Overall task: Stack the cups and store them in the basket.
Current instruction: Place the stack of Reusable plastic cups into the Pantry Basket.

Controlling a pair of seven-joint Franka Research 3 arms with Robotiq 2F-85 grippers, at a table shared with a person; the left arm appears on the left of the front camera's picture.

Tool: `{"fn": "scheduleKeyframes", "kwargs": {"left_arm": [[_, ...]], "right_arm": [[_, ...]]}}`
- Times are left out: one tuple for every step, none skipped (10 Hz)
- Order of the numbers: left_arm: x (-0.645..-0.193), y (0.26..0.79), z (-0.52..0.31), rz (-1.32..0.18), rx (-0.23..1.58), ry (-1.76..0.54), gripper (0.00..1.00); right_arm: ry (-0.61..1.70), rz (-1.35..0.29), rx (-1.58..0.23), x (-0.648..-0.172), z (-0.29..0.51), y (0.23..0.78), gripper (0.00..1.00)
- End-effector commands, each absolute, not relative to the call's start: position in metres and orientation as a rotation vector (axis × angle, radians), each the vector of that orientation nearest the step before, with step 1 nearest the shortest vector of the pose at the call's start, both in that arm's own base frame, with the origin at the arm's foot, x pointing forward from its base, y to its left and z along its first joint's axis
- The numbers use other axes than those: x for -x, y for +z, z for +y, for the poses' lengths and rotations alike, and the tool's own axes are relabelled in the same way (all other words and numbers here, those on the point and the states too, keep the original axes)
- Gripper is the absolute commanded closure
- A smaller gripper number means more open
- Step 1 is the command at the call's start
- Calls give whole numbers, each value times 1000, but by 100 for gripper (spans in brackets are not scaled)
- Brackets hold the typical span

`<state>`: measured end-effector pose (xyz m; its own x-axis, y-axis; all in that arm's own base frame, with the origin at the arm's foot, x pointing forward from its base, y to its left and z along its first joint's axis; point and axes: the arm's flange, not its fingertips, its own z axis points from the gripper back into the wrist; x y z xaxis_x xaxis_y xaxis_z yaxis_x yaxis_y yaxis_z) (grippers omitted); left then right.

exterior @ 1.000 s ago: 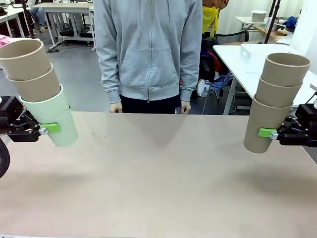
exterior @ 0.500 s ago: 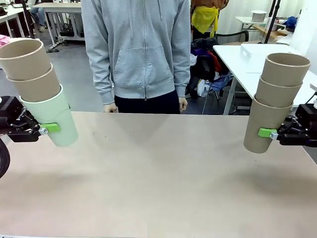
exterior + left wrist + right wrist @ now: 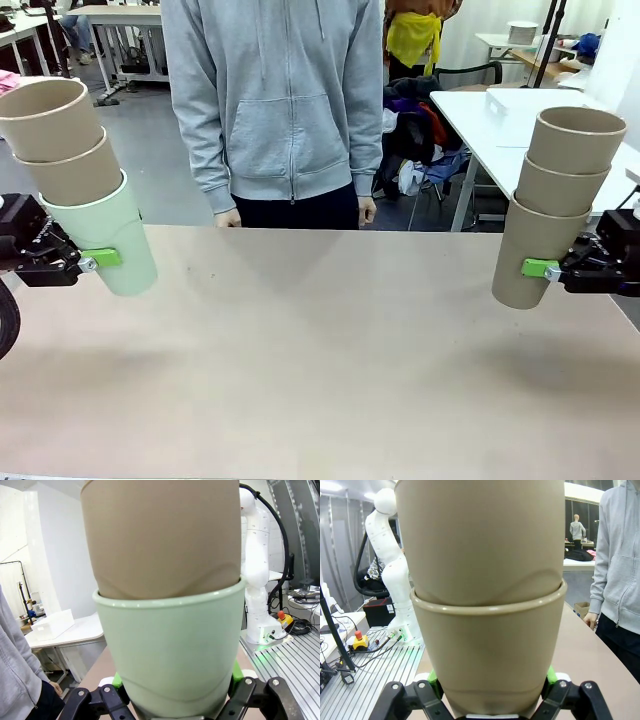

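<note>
The left pincer (image 3: 105,259) pinched the mint cup (image 3: 100,222) low on its wall. Two tan cups (image 3: 55,135) nested above the pincer, and the stack tilted clear of the surface (image 3: 320,370). The right pincer (image 3: 532,268) pinched the bottom tan cup (image 3: 537,238) of its stack of three the same way. The cups looked light, stiff and smooth. With such low grips the stacks seemed top-heavy and might slip.

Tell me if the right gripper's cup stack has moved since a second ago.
No. The brown stack in the right gripper sits unchanged against the white table behind.
</note>
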<state>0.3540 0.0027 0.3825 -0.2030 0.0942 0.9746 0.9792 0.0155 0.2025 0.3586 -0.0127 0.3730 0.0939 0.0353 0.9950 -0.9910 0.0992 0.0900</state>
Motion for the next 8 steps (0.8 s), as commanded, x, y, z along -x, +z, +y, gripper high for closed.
{"fn": "scheduleKeyframes", "kwargs": {"left_arm": [[-354,386,4,-1449,1172,-1306,15],[-354,386,4,-1449,1172,-1306,15],[-354,386,4,-1449,1172,-1306,15],[-354,386,4,-1449,1172,-1306,15],[-354,386,4,-1449,1172,-1306,15],[-354,386,4,-1449,1172,-1306,15],[-354,386,4,-1449,1172,-1306,15],[-354,386,4,-1449,1172,-1306,15]], "right_arm": [[1095,-1164,-1148,-358,-13,376,15],[1095,-1164,-1148,-358,-13,376,15],[1095,-1164,-1148,-358,-13,376,15],[1095,-1164,-1148,-358,-13,376,15],[1095,-1164,-1148,-358,-13,376,15],[1095,-1164,-1148,-358,-13,376,15],[1095,-1164,-1148,-358,-13,376,15],[1095,-1164,-1148,-358,-13,376,15]]}}
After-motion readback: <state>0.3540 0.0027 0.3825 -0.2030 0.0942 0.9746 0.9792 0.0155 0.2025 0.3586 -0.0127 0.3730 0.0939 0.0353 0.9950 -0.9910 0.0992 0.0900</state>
